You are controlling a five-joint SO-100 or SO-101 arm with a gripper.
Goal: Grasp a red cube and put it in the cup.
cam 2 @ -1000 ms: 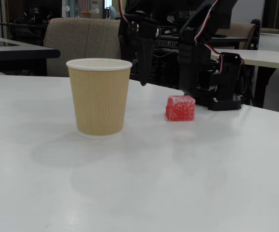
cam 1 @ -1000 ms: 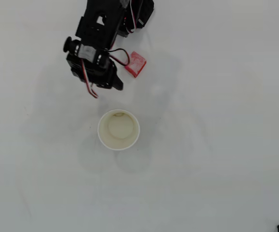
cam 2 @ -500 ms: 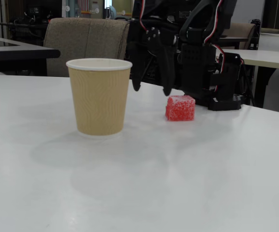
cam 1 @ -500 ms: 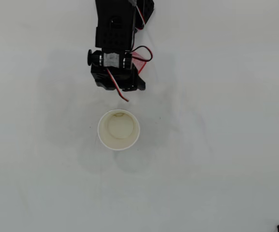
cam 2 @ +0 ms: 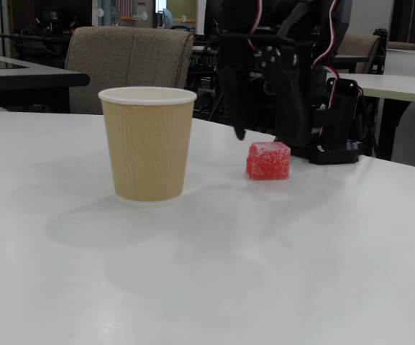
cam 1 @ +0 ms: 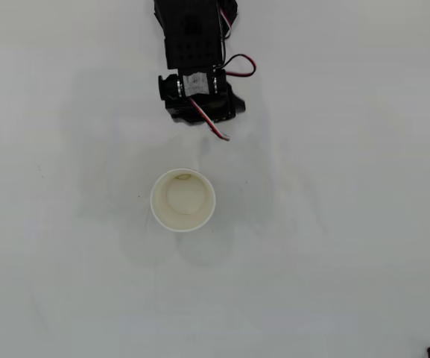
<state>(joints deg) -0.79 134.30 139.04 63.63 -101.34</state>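
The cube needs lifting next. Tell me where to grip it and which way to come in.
Grip the red cube across two opposite flat side faces, coming straight down from above. It sits flat on the table with free space around it, well clear of the cup, so a top-down pinch looks simplest.

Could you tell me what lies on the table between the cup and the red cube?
Nothing: in the fixed view, only bare white table separates the cup from the red cube.
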